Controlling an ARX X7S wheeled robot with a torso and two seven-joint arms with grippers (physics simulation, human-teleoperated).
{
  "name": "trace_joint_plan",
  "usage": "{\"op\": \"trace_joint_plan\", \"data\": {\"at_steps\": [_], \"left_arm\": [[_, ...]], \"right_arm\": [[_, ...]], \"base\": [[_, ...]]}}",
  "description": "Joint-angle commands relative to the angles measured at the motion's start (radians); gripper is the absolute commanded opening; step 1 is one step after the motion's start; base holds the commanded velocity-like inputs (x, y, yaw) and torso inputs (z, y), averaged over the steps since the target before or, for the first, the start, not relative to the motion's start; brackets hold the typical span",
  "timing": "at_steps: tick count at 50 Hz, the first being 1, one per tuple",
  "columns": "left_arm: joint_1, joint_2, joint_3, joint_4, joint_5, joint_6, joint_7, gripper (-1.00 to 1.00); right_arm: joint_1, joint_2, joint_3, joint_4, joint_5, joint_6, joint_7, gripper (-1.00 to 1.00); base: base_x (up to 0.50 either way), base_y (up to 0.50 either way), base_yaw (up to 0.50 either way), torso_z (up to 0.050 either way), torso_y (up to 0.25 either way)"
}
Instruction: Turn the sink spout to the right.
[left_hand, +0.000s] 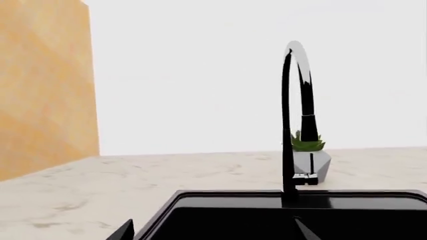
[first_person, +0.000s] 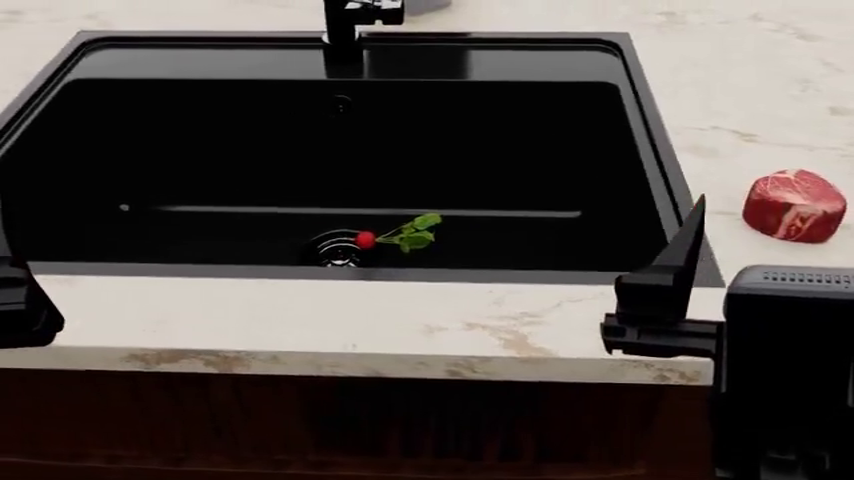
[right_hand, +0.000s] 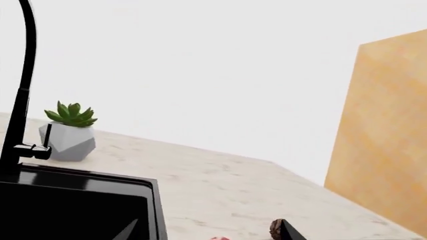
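The marble counter carried the black sink set into it, a raw piece of meat to the right of the sink, and a potted succulent behind the rim.

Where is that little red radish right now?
In the head view, the radish lies on the floor of the black sink, just right of the round drain, with its green leaves trailing away to the right.

In the head view the sink spout is cut off just above the sink; both grippers show only partly.
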Motion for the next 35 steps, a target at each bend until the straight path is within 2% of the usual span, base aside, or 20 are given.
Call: {"op": "trace_joint_plan", "data": {"at_steps": [1,15,26,35], "left_arm": [[0.004,-0.005,-0.003,0.008,-0.007,0.004,-0.001,1.0],[0.004,-0.009,0.009,0.011,-0.012,0.003,-0.002,1.0],[-0.017,-0.01,0.021,0.009,-0.016,-0.008,-0.006,1.0],[-0.02,-0.012,0.027,0.008,-0.017,-0.008,-0.009,1.0]], "right_arm": [[-0.01,-0.003,-0.003,0.0,0.004,-0.007,0.003,1.0],[-0.017,0.0,0.003,-0.004,0.013,-0.013,0.002,1.0],[-0.011,0.003,0.008,-0.013,0.023,-0.002,-0.001,1.0],[-0.027,0.003,0.015,-0.011,0.027,-0.019,0.002,1.0]], "base": [[0.06,0.36,0.0,0.0,0.0],[0.07,0.36,0.0,0.0,0.0],[0.18,0.36,0.0,0.0,0.0],[0.23,0.21,0.0,0.0,0.0]]}}
